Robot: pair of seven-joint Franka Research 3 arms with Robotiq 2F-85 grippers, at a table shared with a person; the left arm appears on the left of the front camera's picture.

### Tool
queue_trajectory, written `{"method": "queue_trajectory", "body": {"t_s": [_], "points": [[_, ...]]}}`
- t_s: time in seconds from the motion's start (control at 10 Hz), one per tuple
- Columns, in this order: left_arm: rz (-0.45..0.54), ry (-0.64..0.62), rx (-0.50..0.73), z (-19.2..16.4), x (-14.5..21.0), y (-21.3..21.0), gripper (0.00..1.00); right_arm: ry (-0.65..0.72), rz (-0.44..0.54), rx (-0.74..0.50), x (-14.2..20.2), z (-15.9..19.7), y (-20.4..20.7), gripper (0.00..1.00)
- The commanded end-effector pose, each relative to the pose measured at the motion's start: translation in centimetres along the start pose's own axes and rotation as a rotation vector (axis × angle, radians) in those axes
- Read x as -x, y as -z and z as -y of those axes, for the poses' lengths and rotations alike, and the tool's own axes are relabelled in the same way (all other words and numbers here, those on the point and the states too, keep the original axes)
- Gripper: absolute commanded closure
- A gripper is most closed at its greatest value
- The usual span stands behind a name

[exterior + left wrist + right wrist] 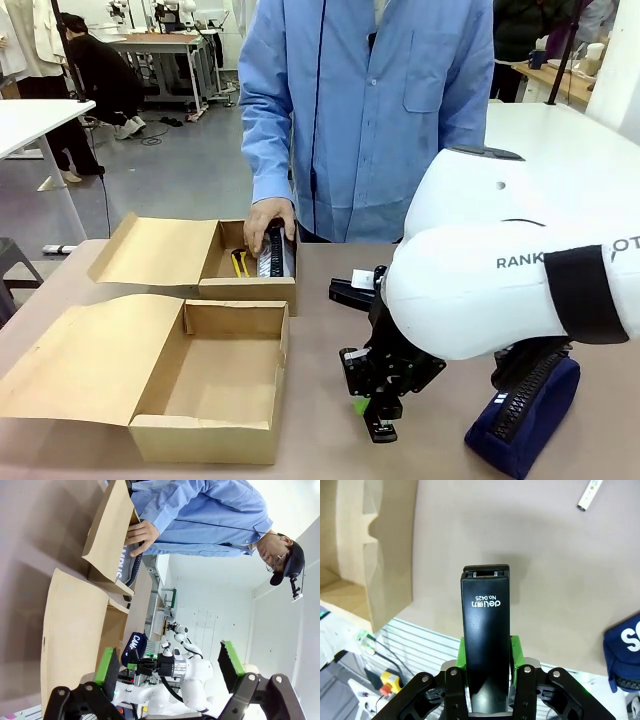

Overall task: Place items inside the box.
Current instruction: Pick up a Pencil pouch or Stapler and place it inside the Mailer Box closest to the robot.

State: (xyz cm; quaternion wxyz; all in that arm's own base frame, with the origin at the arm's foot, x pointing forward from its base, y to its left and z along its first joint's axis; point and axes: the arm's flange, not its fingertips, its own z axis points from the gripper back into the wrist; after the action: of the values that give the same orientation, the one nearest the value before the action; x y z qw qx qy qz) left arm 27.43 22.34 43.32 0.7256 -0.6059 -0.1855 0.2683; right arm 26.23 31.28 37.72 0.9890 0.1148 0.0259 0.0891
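My right gripper point(379, 408) hangs over the table to the right of the box point(205, 425), shut on a black stapler point(382, 430). The right wrist view has the stapler point(485, 620) upright between the green pads point(515, 650) of the gripper point(486, 647), white print on its top. The box stands open with nothing in it, its flap lid point(85, 360) folded out to the left. A navy pouch point(525, 410) lies at the right, under the right arm. My left gripper point(167, 662) is open and holds nothing, looking along the box point(75, 630).
Behind the box stands a smaller cardboard box point(235, 290). A person's hand point(268, 222) rests in it on a dark pouch with white lettering point(125, 565). A small white object point(362, 278) lies on the table behind the right gripper.
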Motion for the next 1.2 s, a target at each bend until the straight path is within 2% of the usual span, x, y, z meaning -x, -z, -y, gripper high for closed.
{"method": "queue_trajectory", "body": {"t_s": [0.0, 0.2, 0.4, 0.5, 0.7, 0.8, 0.9, 1.0, 1.1], "points": [[-0.007, 0.020, 0.006, 0.0, 0.2, -0.2, 0.00, -0.020, 0.006, -0.074, 0.0, -0.9, -0.6, 1.00], [-0.007, 0.020, 0.006, 0.0, 0.2, -0.2, 0.00, -0.017, 0.040, -0.129, -0.2, -3.4, -1.7, 1.00], [-0.007, 0.020, 0.006, 0.0, 0.2, -0.2, 0.00, -0.054, 0.143, -0.288, -1.0, -7.9, -3.3, 1.00], [-0.007, 0.020, 0.006, 0.0, 0.2, -0.2, 0.00, -0.044, 0.184, -0.294, -1.8, -9.9, -3.0, 1.00], [-0.007, 0.020, 0.006, 0.0, 0.2, -0.2, 0.00, -0.068, 0.268, -0.143, -2.7, -12.2, -0.7, 1.00], [-0.007, 0.020, 0.006, 0.0, 0.2, -0.2, 0.00, -0.042, 0.176, -0.258, -1.0, -10.2, -4.4, 1.00], [-0.007, 0.020, 0.006, 0.0, 0.2, -0.2, 0.00, -0.042, 0.176, -0.258, -1.0, -10.2, -4.4, 1.00], [-0.007, 0.020, 0.006, 0.0, 0.2, -0.2, 0.00, -0.071, 0.204, -0.233, -1.6, -11.4, -2.1, 0.63], [-0.007, 0.020, 0.006, 0.0, 0.2, -0.2, 0.00, -0.042, 0.175, -0.113, -1.3, -12.7, -1.5, 0.63]]}}
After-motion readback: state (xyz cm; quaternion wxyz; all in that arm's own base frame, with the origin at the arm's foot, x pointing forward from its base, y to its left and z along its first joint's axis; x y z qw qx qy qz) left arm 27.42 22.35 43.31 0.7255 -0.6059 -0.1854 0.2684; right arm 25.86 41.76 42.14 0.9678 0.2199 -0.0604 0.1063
